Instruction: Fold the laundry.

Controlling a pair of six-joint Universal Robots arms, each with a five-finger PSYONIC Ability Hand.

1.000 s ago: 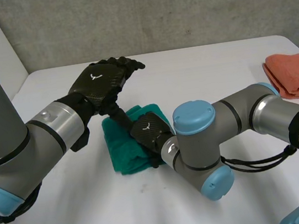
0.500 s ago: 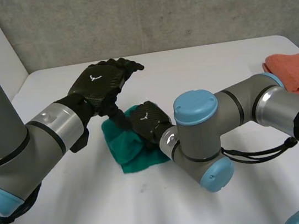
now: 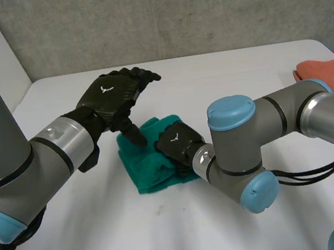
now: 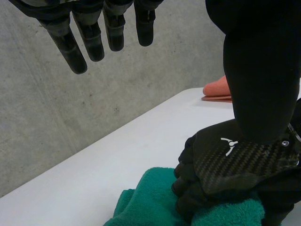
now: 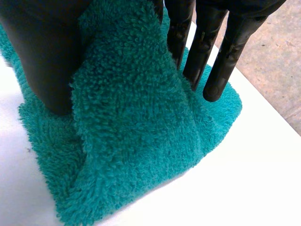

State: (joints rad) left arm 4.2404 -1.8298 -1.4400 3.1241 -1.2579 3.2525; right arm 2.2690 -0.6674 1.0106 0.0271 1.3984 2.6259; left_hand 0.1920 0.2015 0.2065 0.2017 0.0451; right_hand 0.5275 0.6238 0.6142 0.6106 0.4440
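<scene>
Pinches a ridge of the folded teal terry towel (image 3: 144,173), lying near the middle of the white table (image 3: 241,77), in the black right hand (image 3: 179,142), holds the black left hand (image 3: 109,92) spread just above.

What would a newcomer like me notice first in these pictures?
The bright green towel, bunched in the middle of the white table, stands out most, with the robot's black right hand pinching a fold of it. The left hand hangs just above it with straight fingers, holding nothing. At the table's right edge lies an orange towel, apart from the work.
</scene>
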